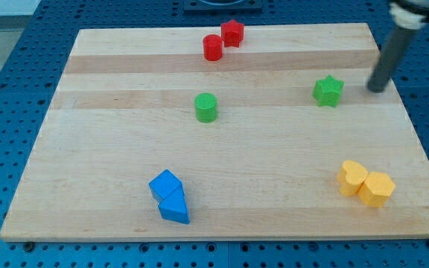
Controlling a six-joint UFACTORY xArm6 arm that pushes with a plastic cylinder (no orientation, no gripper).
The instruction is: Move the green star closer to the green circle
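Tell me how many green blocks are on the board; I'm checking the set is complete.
2. The green star sits toward the view's right, just left of my tip. The green circle sits near the board's middle, left of the star. Nothing appears hidden.

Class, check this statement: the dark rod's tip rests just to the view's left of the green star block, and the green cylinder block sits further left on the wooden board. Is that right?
One detail is wrong. In the camera view, my tip stands to the view's right of the green star block, apart from it, not to its left. The green cylinder block does sit further left on the wooden board.
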